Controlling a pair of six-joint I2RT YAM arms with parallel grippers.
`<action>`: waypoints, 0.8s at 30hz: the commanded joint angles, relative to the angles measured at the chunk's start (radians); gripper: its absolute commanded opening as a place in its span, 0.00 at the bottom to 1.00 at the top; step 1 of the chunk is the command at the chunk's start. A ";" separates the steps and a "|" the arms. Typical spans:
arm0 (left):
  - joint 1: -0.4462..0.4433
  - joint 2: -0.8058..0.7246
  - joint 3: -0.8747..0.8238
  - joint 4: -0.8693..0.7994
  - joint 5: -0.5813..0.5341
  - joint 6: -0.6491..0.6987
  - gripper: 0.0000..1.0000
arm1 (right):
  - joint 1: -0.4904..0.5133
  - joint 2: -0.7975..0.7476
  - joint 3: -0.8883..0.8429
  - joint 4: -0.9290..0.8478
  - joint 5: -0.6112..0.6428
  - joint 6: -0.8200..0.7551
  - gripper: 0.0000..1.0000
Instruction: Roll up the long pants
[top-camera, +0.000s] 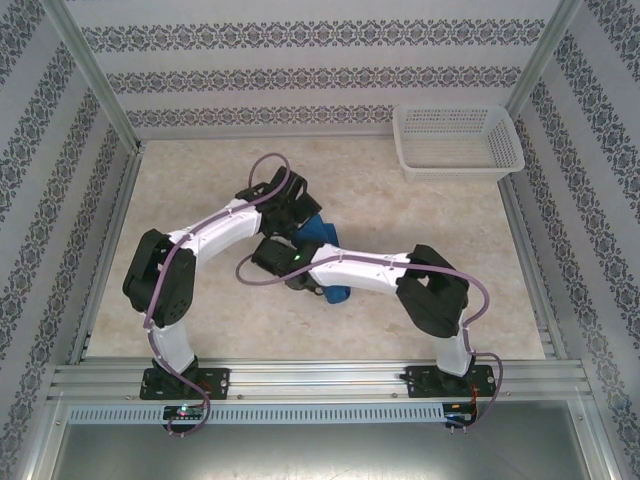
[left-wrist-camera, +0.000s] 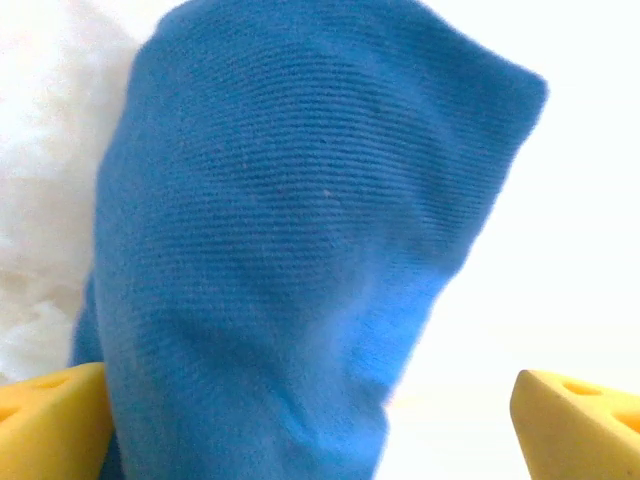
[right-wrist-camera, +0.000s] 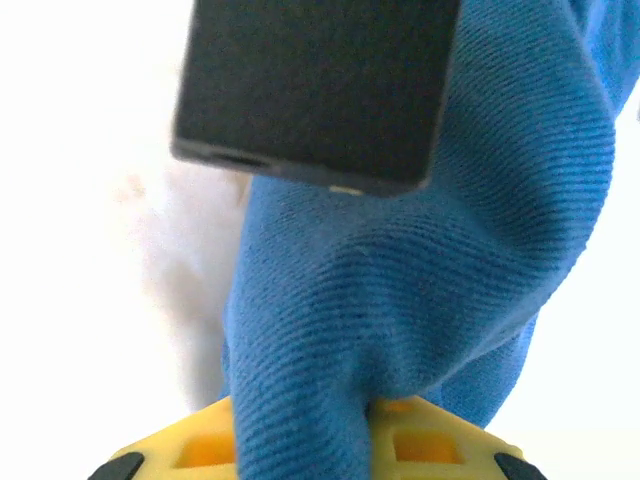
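long pants (top-camera: 335, 293) bundled mid-frame, right fingers (right-wrist-camera: 200, 452) pinching a fold, probably to keep the roll tight, left fingers (left-wrist-camera: 50, 420) spread around it

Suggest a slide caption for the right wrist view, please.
Right tool pinching a fold of the bunched blue pants, with a black boxy part just above.

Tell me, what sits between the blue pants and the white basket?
Nothing: in the top view, only bare tabletop lies between the long pants and the white basket.
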 joint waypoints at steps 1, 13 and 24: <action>0.090 -0.009 0.191 -0.162 -0.034 0.066 1.00 | -0.092 -0.002 -0.094 -0.099 -0.207 0.116 0.00; 0.311 0.058 0.409 -0.251 -0.007 0.108 1.00 | -0.342 -0.103 -0.257 0.115 -0.719 0.310 0.00; 0.362 -0.061 0.167 -0.162 0.031 0.111 1.00 | -0.591 -0.009 -0.321 0.598 -1.295 0.676 0.00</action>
